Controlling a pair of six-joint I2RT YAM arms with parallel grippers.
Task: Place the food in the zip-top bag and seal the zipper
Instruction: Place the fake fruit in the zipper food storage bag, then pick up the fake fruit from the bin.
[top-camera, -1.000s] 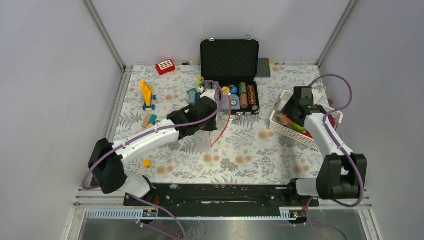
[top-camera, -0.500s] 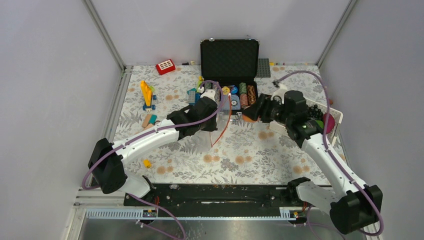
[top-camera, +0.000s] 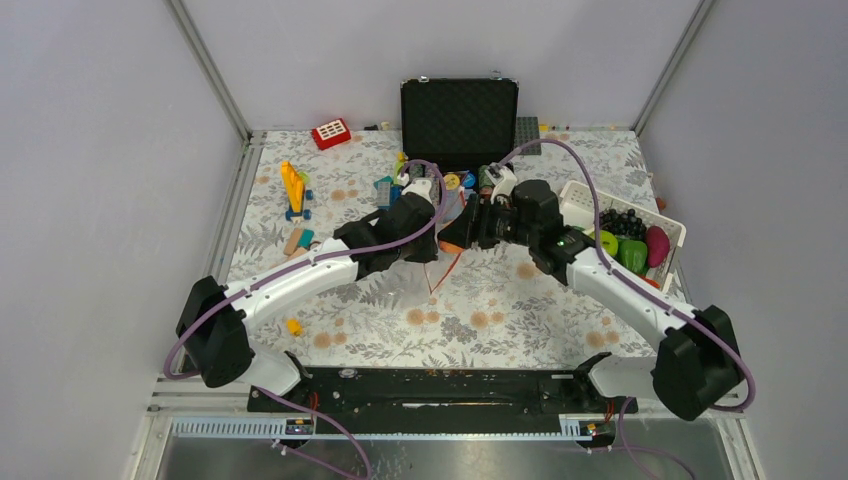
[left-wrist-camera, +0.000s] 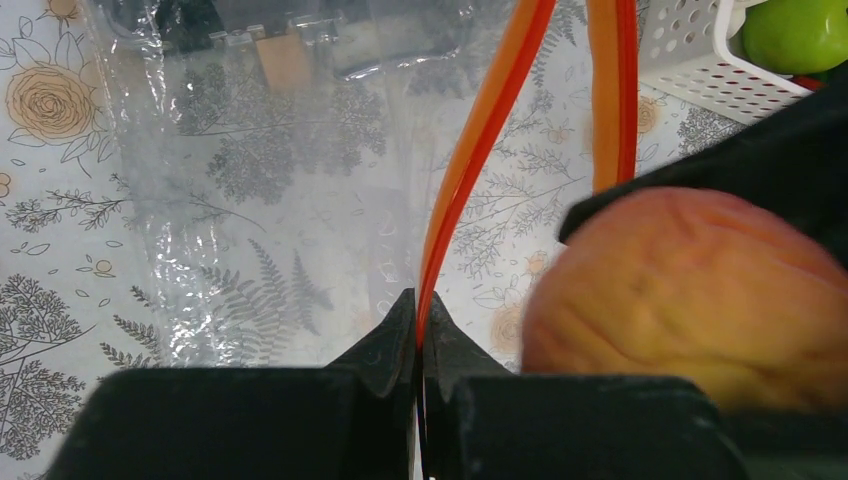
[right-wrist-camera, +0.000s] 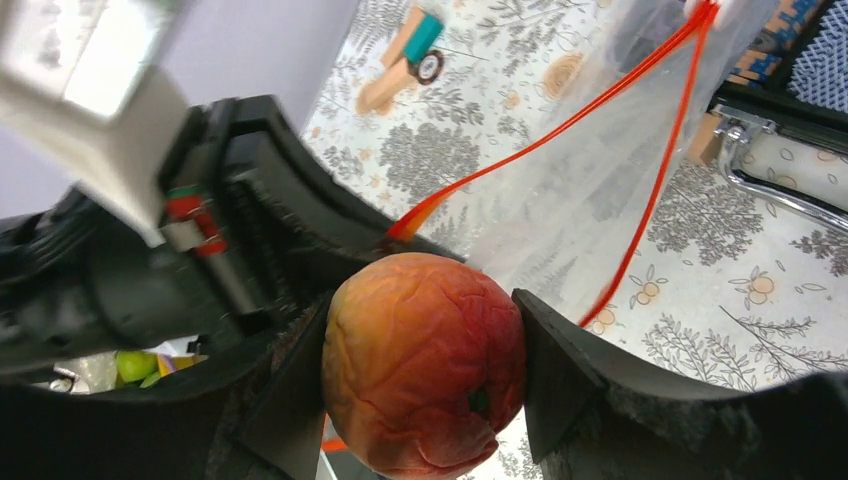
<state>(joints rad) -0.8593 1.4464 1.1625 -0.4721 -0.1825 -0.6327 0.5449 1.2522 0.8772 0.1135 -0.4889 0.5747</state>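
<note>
The clear zip-top bag (left-wrist-camera: 280, 200) hangs open over the flowered table, its orange-red zipper (left-wrist-camera: 470, 160) split into two strips. My left gripper (left-wrist-camera: 418, 320) is shut on one zipper strip and holds the bag's mouth up (top-camera: 432, 262). My right gripper (right-wrist-camera: 420, 370) is shut on a round orange-red toy fruit (right-wrist-camera: 420, 360). It holds the fruit (top-camera: 455, 233) right beside the left gripper, at the bag's mouth (right-wrist-camera: 590, 170). More food lies in the basket: a green piece (top-camera: 632, 255), a magenta piece (top-camera: 657, 243) and dark grapes (top-camera: 620, 222).
The white perforated basket (top-camera: 575, 205) stands at the right. An open black case (top-camera: 460, 120) with poker chip stacks sits behind the bag. Yellow and blue toy blocks (top-camera: 293, 190) and a red brick (top-camera: 330, 133) lie at the back left.
My right arm has swung left from the basket with the orange-red fruit, up to the bag's mouth. The left arm has kept still, holding the zipper.
</note>
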